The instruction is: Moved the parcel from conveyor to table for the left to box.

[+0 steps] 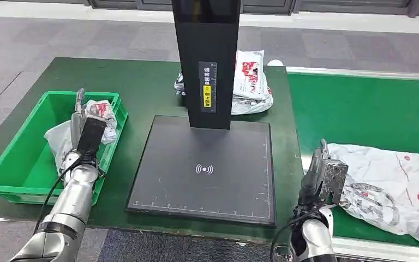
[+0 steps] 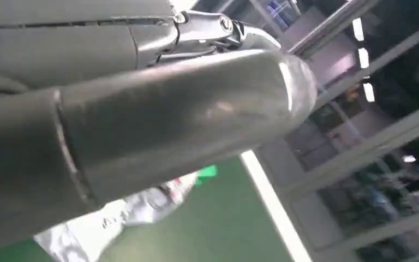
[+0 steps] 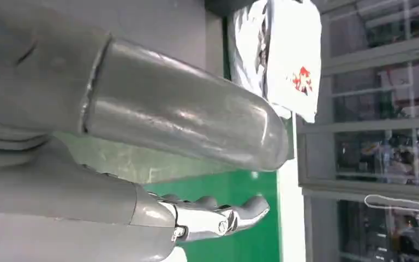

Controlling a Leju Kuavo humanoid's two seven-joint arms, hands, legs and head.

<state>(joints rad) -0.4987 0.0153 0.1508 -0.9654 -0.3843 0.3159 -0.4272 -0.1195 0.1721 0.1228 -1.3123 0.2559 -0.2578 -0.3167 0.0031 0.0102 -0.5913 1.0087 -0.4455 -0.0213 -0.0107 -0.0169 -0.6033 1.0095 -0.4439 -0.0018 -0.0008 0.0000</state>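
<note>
While crinkled, glossy parcel (image 1: 393,180) seemingly touches right hand (image 1: 323,177).

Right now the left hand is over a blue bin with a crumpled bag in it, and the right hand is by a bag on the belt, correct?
Not quite: the bin is green, not blue, as the head view shows. The rest stands: the left hand is over it by the crumpled bag, the right hand by a bag on the belt.

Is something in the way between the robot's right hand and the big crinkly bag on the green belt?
Nothing visible is. The right hand sits right at the edge of the white crinkled plastic parcel with red print on the green conveyor belt, seemingly touching it.
</note>
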